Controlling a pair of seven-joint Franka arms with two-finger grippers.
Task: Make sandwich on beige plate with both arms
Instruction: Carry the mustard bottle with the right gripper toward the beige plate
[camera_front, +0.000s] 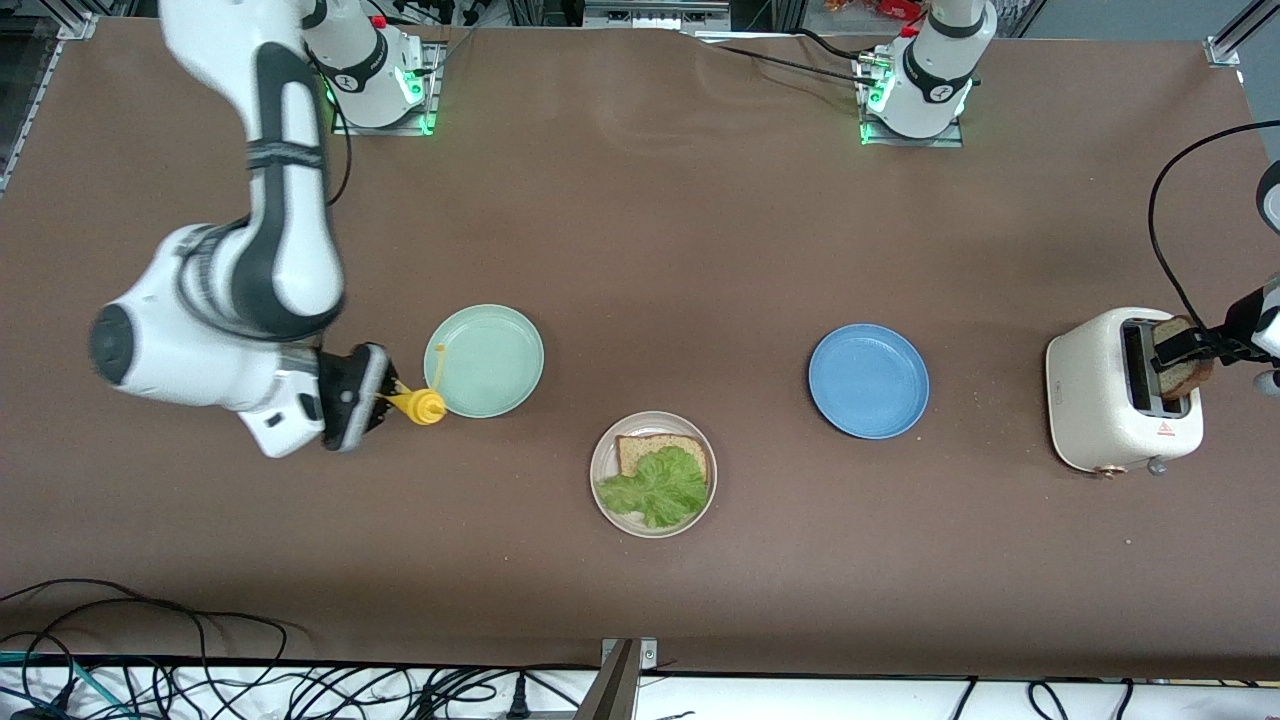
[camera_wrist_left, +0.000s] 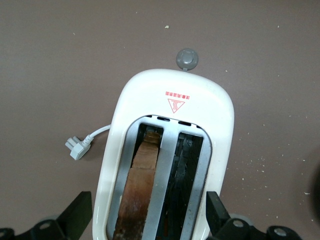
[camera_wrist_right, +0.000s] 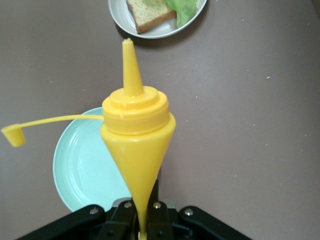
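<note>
The beige plate (camera_front: 607, 452) lies nearest the front camera and carries one brown bread slice (camera_front: 648, 450) with a ruffled lettuce leaf (camera_front: 655, 488) on top. A second bread slice (camera_front: 1188, 368) stands in a slot of the white toaster (camera_front: 1105, 400) at the left arm's end. My left gripper (camera_front: 1190, 348) hangs open over the toaster, its fingers (camera_wrist_left: 76, 216) straddling the toaster body (camera_wrist_left: 172, 95) and the slice (camera_wrist_left: 142, 185). My right gripper (camera_front: 385, 402) is shut on a yellow squeeze bottle (camera_front: 422, 405), pinching its narrow end, beside the pale green plate.
A pale green plate (camera_front: 484, 360) lies by the bottle, and a blue plate (camera_front: 868, 381) sits between the beige plate and the toaster. The bottle's cap (camera_wrist_right: 14, 135) dangles open on its strap. The toaster's plug (camera_wrist_left: 75, 148) lies loose on the table. Cables run along the table's front edge.
</note>
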